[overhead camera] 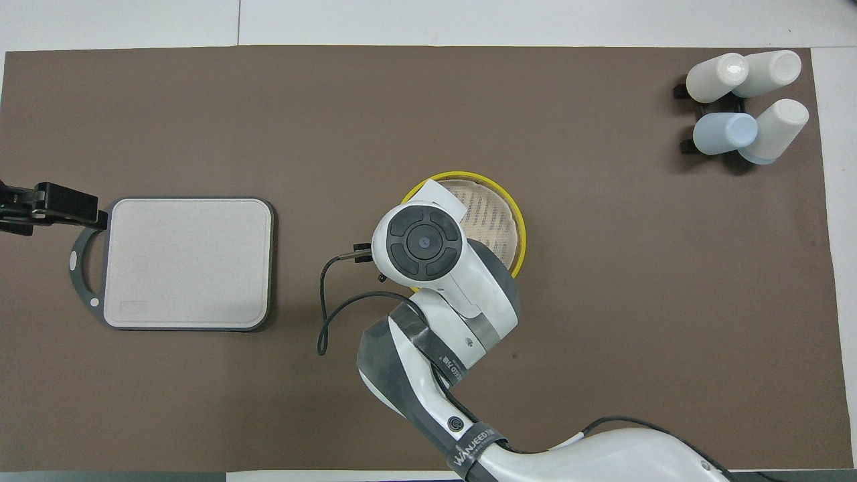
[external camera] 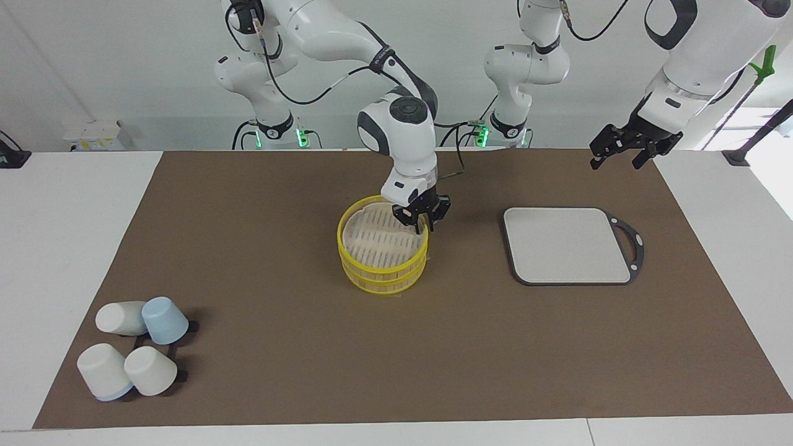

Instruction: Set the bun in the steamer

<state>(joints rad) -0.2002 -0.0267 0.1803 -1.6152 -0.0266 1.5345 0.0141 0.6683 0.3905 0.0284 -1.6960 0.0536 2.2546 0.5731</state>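
Note:
The steamer stands mid-table, a yellow-rimmed round stack whose top shows pale slats. The bun is hidden; no part of it shows in either view. My right gripper hangs at the steamer's top rim, on the edge nearest the robots and toward the left arm's end. Its fingers stand a little apart with nothing between them. In the overhead view the right arm's wrist covers that gripper and part of the steamer. My left gripper waits open in the air over the mat's edge, by the board's handle.
A grey square board with a black handle lies toward the left arm's end of the table. Several white and pale-blue cups lie on a small black rack at the corner farthest from the robots, toward the right arm's end.

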